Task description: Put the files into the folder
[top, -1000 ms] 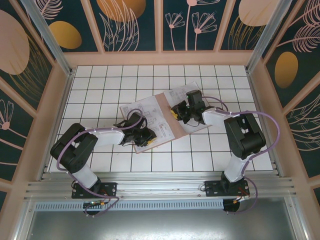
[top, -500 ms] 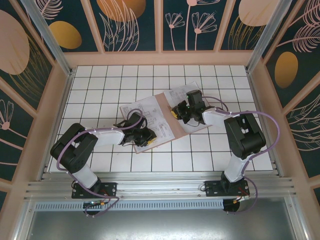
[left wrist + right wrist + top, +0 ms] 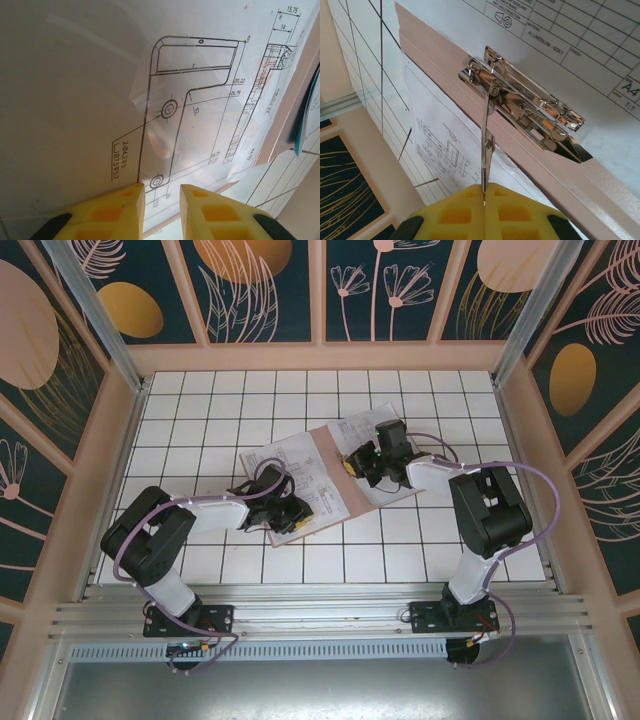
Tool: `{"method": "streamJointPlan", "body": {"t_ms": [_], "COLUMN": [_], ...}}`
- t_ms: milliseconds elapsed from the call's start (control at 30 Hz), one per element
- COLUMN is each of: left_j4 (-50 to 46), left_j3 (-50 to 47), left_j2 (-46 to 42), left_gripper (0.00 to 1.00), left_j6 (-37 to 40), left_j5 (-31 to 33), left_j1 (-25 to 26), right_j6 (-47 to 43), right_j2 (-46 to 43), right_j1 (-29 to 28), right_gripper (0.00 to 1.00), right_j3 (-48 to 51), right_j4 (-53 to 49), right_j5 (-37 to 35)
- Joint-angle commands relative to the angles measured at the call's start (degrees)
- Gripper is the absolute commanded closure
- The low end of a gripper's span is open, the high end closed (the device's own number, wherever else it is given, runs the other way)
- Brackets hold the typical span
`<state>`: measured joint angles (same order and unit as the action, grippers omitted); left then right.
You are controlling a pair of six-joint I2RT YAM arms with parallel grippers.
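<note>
The folder (image 3: pixel 328 462) lies open in the middle of the desk (image 3: pixel 200 410), with printed files (image 3: pixel 275 460) spread across both halves. The right tool (image 3: pixel 484 192), just toward 3 o'clock of the centre fold, is pinched tight on the thin clip lever (image 3: pixel 487 125) and holds it stood up off the clip (image 3: pixel 530 107). The left tool (image 3: pixel 162 192) sits at the folder's 7 o'clock corner, its jaws a little apart over a drawing sheet (image 3: pixel 75 75) with nothing between them. The step in hand looks like opening the clip so the sheets can seat under it. To do it well, the right tool should draw the lever along its own arc rather than sideways, since so slim a wire could slip from the pads or twist. The left tool should press flat on the sheets so that neither card nor paper rides up or skews, then slide the stack toward 1 o'clock until the edges meet the fold. Whether the clip's plate has lifted clear of the paper is hard to judge. A teal sheet (image 3: pixel 306 115) shows at 3 o'clock in the left wrist view as a blurred edge, so its place in the stack is unclear. The number of sheets cannot be counted, and the arms cover part of the folder from above.
</note>
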<state>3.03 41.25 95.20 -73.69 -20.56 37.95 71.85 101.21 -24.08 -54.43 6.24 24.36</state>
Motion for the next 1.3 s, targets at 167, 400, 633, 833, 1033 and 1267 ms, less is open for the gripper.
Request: {"method": "streamJointPlan", "body": {"t_ms": [167,400,633,833,1033,1267], "left_j4": [-0.47,-0.12,-0.48,-0.94,-1.52,-1.85], "left_j3": [-2.52,-3.5,-4.04,-4.86,-5.31,-5.43], "left_j2": [-1.86,-2.12,-2.47,-2.56,-2.82,-3.0], "left_gripper": [0.76,0.76,0.77,0.8,0.81,0.81], "left_j6": [-2.24,-2.93,-3.38,-4.0,-4.35,-4.44], "left_j5": [0.61,0.91,1.37,1.84,2.32,2.53], "left_j1": [0.44,0.4,0.39,0.39,0.45,0.37], "right_j6": [-3.34,-4.61,-6.43,-7.67,-8.44,-8.38], "right_j2": [0.96,1.53,2.23,3.61,4.81,5.63], "right_j1": [1.39,2.06,2.91,3.81,4.28,4.27], "right_gripper": [1.0,1.0,1.0,1.0,1.0,1.0], "right_j3": [5.04,8.94,9.17,8.6,7.34,5.95], "right_j4": [0.61,0.53,-1.19,-2.53,-5.11,-9.02], "right_j5": [0.16,-1.04,-2.64,-3.18,-3.99,-5.72]}}
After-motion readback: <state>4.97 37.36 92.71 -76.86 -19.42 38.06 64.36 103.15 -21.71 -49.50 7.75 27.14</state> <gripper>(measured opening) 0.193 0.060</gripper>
